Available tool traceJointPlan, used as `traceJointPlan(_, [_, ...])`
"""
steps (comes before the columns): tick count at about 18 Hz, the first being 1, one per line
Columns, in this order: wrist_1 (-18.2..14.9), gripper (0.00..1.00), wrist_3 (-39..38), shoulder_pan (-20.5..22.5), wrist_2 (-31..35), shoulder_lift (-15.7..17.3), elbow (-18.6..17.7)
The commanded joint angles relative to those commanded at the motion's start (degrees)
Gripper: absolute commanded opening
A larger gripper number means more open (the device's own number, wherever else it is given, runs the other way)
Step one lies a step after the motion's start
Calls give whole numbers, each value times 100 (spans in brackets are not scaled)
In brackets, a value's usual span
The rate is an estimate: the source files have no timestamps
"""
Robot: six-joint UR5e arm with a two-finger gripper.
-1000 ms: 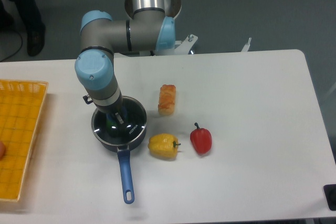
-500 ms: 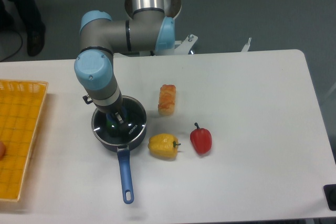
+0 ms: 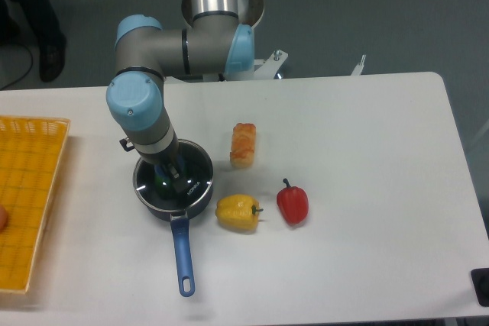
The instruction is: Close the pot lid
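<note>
White tabletop fills most of the view, with the robot's base standing behind its far edge. The pot sits left of centre and serves as the landmark: its blue handle runs toward the near edge, a yellow pepper lies just beside it on the right, a red pepper farther right, and a bread-like roll beyond and to the right. Well off to the pot's left, an orange basket reaches the picture's edge.

The lid appears to lie on the pot's rim, its glass catching reflections, though whether it is fully seated cannot be told from this angle. The gripper hangs straight down over the pot's middle, where the knob would be; the arm's wrist hides the fingers, so how wide they stand and whether they hold the knob cannot be told.

Judging by this, the task is at its last step, with the lid placed. The next move probably calls for letting go of the knob, if held, and rising straight up without dragging the lid off centre.
</note>
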Motion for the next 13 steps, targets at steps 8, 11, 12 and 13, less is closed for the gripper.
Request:
traceJointPlan(8, [-35,100,53,693,-18,448,62])
traceJointPlan(11, [-201,100,595,1159,-18,545,114])
traceJointPlan(12, [-367,100,937,1352,-18,554,175])
traceJointPlan(13, [-526,100,1306,1571,-18,580,246])
